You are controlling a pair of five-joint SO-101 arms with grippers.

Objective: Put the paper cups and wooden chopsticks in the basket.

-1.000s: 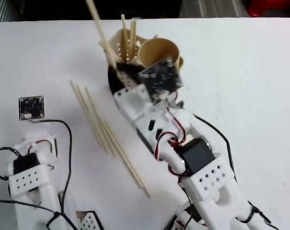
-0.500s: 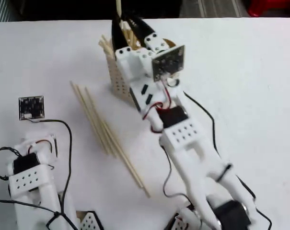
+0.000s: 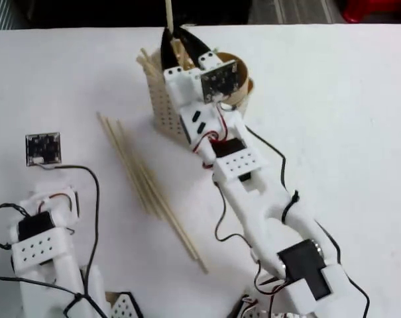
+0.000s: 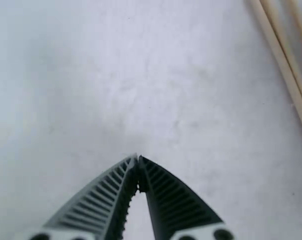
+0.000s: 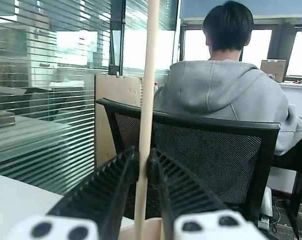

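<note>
A perforated cream basket (image 3: 164, 114) stands at the back of the table with several wooden chopsticks (image 3: 146, 61) upright in it. A brown paper cup (image 3: 244, 84) sits in it, mostly hidden under my right arm. My right gripper (image 3: 180, 38) is above the basket's far side, shut on one chopstick (image 3: 168, 12) that stands upright. In the right wrist view that stick (image 5: 149, 85) runs up between the fingertips of the gripper (image 5: 144, 159). Several loose chopsticks (image 3: 148, 191) lie on the table left of the arm. My left gripper (image 4: 138, 161) is shut, empty, just above bare table beside those sticks (image 4: 285, 70).
A small black circuit board (image 3: 42, 148) with a black cable (image 3: 94, 192) lies at the left, near the left arm's gripper end. The table's far edge (image 3: 306, 25) runs just behind the basket.
My right arm has stretched forward over the basket and raised its gripper, bringing the held chopstick from a slant to upright. The left arm has kept still.
</note>
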